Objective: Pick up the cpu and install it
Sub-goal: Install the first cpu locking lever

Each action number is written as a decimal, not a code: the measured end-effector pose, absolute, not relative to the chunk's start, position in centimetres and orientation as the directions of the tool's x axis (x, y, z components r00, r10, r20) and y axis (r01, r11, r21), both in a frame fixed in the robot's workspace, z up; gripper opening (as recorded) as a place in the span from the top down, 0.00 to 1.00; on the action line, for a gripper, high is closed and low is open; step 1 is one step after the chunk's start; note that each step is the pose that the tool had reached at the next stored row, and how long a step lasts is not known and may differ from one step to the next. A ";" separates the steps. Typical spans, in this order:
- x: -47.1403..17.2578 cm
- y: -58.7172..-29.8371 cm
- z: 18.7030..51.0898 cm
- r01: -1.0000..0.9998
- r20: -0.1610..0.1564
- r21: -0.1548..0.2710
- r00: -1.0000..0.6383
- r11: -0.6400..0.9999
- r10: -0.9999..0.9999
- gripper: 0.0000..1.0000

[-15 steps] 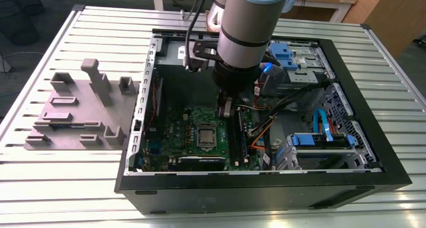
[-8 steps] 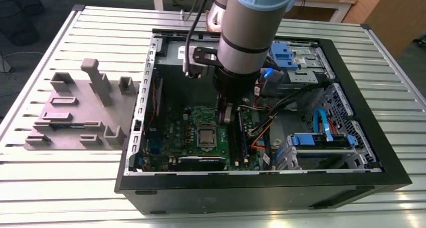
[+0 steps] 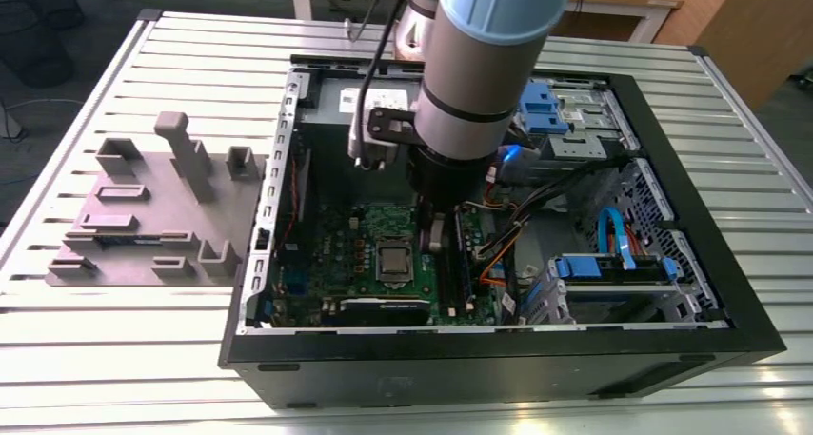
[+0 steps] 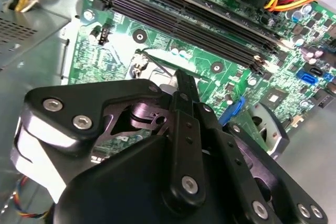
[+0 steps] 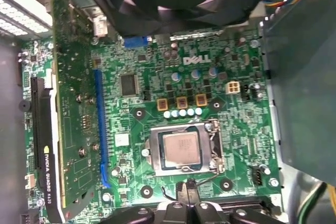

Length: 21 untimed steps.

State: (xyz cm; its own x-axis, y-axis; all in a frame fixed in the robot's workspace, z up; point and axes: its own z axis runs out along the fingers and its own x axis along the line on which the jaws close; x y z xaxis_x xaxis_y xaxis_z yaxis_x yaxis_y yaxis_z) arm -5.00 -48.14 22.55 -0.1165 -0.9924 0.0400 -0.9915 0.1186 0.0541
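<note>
In the exterior view, one open black computer case [image 3: 496,345] lies on the ribbed metal worktop [image 3: 102,340], its walls close around the arm, whose tool [image 3: 439,237] hangs just above the green motherboard [image 3: 324,254]. In the second wrist view the tool's fingers [image 4: 185,90] look together, gripping nothing. In the first wrist view, one flat silver-grey square cpu [image 5: 180,148] sits in its socket.
</note>
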 end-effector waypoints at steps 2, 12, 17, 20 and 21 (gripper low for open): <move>-5.0 -48.3 22.4 -0.992 0.040 0.054 -0.109 0.111 -0.993 0.90; -5.0 -49.4 21.3 -0.994 0.040 0.054 -0.088 0.090 -0.995 0.90; -5.0 -49.6 20.7 -0.995 0.040 0.054 -0.076 0.078 -0.996 0.90; -5.0 -49.6 20.4 -0.997 0.040 0.054 -0.059 0.061 -0.997 0.90; -5.0 -49.6 20.3 -0.997 0.040 0.054 -0.054 0.056 -0.998 0.90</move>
State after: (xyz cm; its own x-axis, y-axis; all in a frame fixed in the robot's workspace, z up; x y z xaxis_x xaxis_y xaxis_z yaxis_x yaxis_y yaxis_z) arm -4.99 -49.61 20.26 -0.0539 -0.9977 0.0401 -0.9970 0.0560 0.0541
